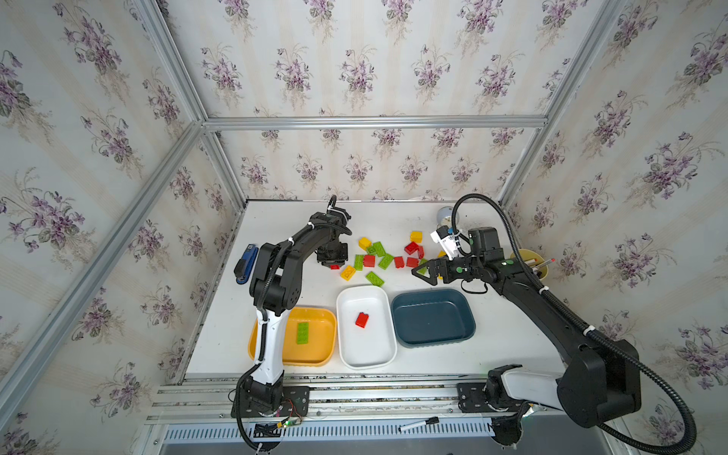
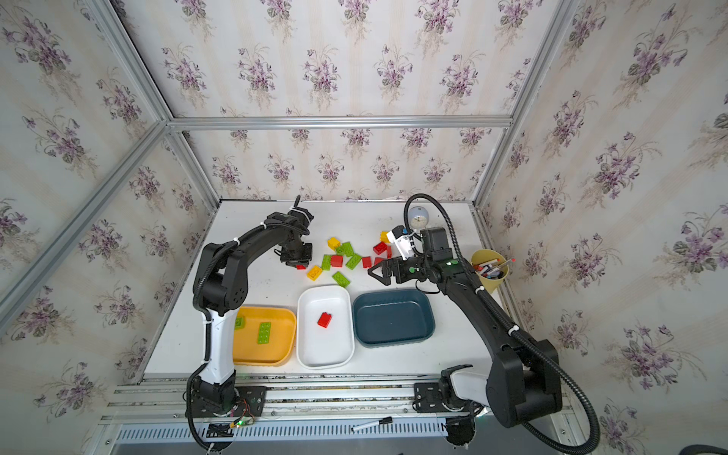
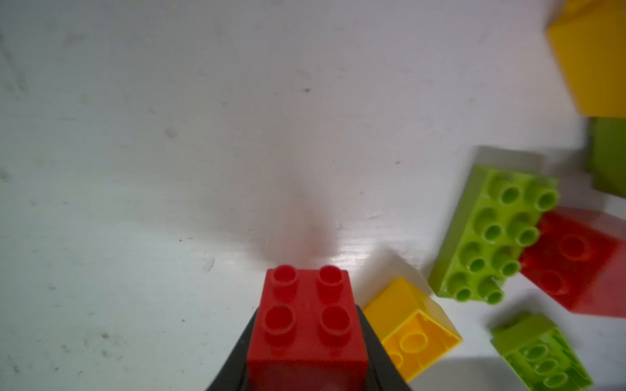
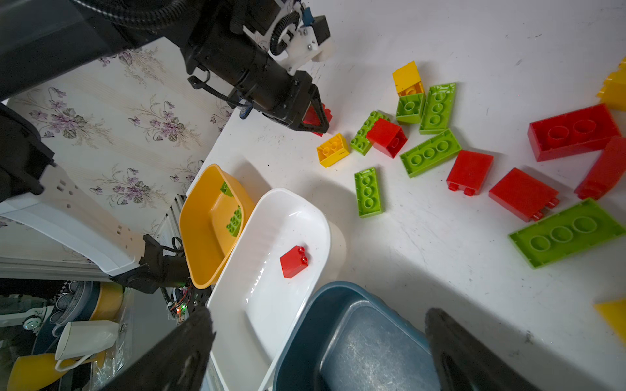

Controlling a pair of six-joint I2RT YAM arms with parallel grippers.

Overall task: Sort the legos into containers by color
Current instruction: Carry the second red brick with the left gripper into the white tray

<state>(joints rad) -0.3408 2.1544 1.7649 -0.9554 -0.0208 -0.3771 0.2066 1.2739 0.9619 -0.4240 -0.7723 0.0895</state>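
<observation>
My left gripper (image 3: pixel 307 333) is shut on a small red square lego (image 3: pixel 305 298) at the left edge of the loose heap, low over the table; in a top view it shows as the left gripper (image 1: pixel 333 263). Loose red, yellow and green legos (image 1: pixel 378 256) lie at the table's middle back. My right gripper (image 1: pixel 419 273) stands open and holds nothing, hovering over the far edge of the teal container (image 1: pixel 433 319). The orange-yellow container (image 1: pixel 319 354) holds two green legos (image 1: pixel 303 333). The white container (image 1: pixel 366 354) holds a red lego (image 1: pixel 362 319).
A blue stapler (image 1: pixel 246 264) lies at the table's left edge. A pale-yellow cup with pens (image 2: pixel 490 272) stands at the right edge behind my right arm. A round dial (image 2: pixel 417 216) sits at the back. A marker (image 1: pixel 419 424) lies on the front rail.
</observation>
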